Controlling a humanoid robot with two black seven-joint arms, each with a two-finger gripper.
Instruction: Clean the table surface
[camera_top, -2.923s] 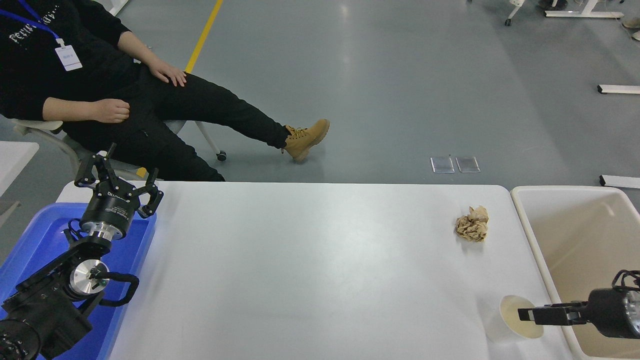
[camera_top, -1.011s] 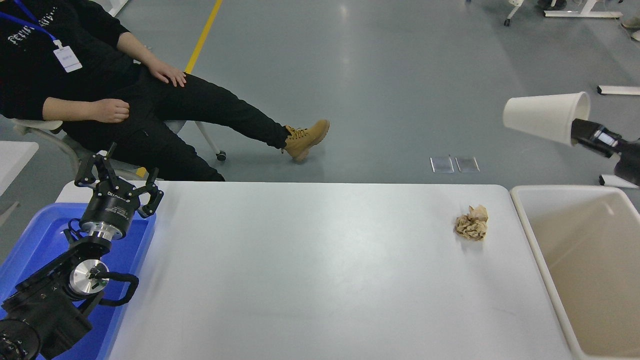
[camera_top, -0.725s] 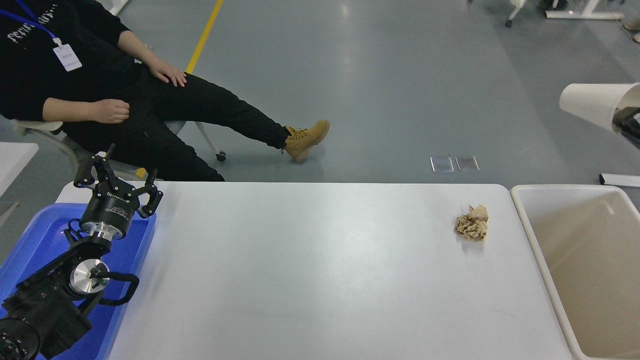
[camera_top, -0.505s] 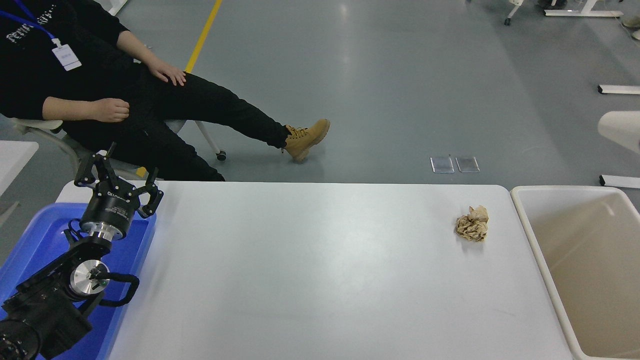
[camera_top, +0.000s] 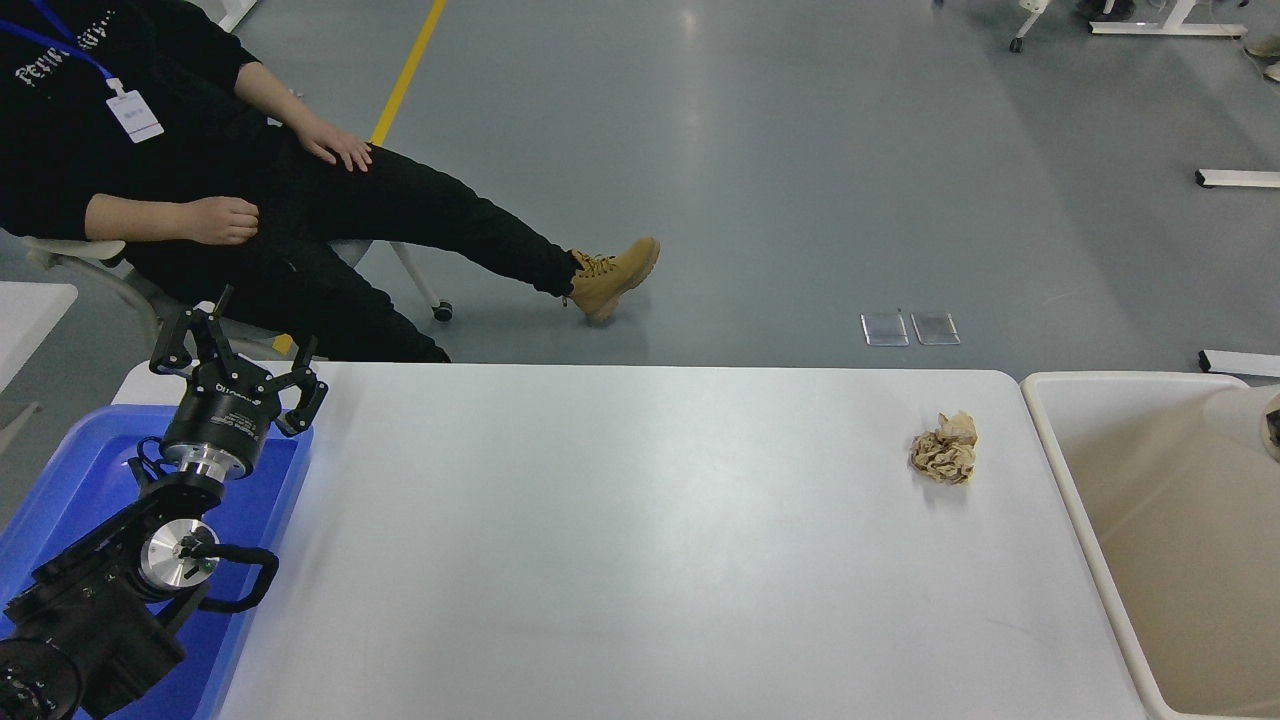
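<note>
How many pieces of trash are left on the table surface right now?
1: a crumpled brown paper ball on the table surface, far right, near the beige bin. Nothing seems hidden.

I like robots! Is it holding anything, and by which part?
The left gripper is open and empty. The right gripper is nearly out of view beside a pale cup; the hold cannot be told.

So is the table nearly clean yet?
Nearly. A pale cup is at the right edge, over the beige bin, apparently going in. Only the crumpled paper ball lies on the table surface; that one is left.
</note>
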